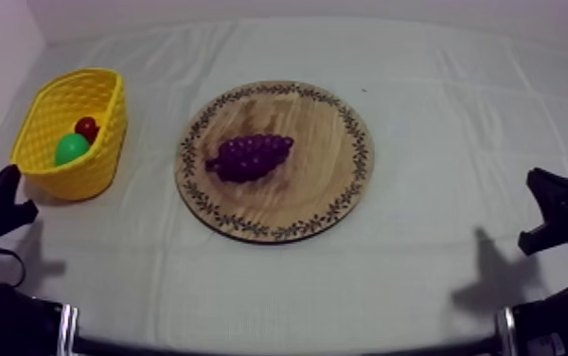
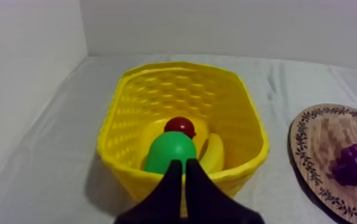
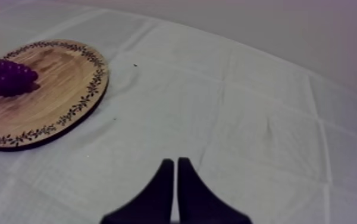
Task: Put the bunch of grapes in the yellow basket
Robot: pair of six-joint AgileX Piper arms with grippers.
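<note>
Bunch of grapes (image 1: 250, 156) lying at the centre of the wooden board (image 1: 330, 142) in the middle of the table (image 1: 439, 246), not yet picked, the yellow basket (image 1: 94, 172) waiting by the left edge, while left gripper (image 2: 184, 162) and right gripper (image 3: 175, 161) sit parked at the near corners, both closed and empty

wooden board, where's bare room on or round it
Widest bare cloth lies right of the wooden board. The board is bare all round the bunch of grapes. The yellow basket is crowded: pear, small red fruit, banana.

no readable text or signs
</note>
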